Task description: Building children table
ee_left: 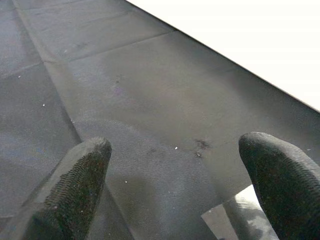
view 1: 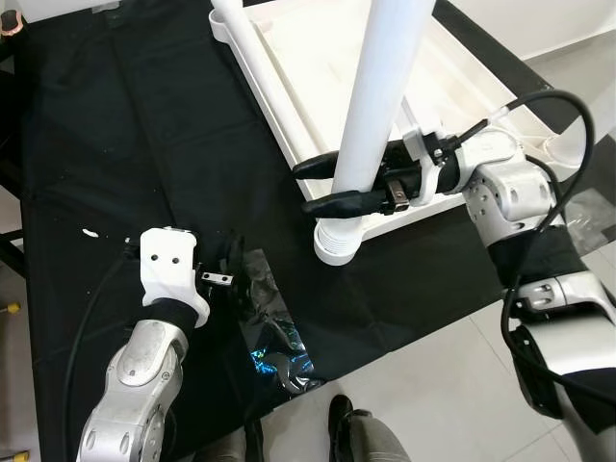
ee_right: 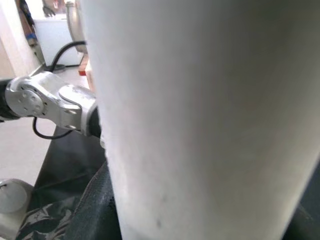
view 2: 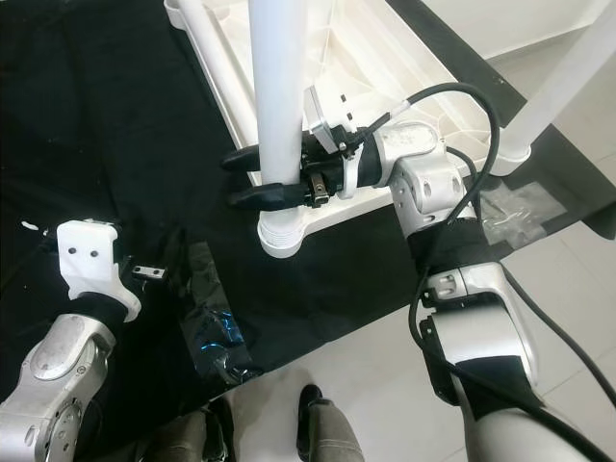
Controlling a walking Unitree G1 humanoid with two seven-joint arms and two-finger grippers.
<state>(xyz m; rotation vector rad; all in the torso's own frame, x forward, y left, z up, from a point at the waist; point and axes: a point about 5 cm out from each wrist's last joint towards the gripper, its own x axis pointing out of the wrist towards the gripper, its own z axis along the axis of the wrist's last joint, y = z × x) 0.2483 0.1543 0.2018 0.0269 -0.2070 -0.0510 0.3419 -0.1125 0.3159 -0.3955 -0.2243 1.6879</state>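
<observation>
While right gripper point(view 1: 332, 185) pinches white table leg point(view 1: 380, 106) in corner socket point(view 1: 337, 245), keep it upright; left gripper point(ee_left: 175, 185) spread, idle.

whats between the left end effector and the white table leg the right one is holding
Mostly bare black cloth, with crinkled clear plastic wrap lying beside the left end effector. The white table leg stands beyond, gripped by the right end effector; the left eye view shows it.

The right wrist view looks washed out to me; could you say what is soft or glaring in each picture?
Right wrist view: the leg sits so close it is a pale, featureless blur. Left wrist view: fingertips soft, the mat beyond sharper, top corner blown white. Eye views: sharp; glare on the crumpled film.
</observation>
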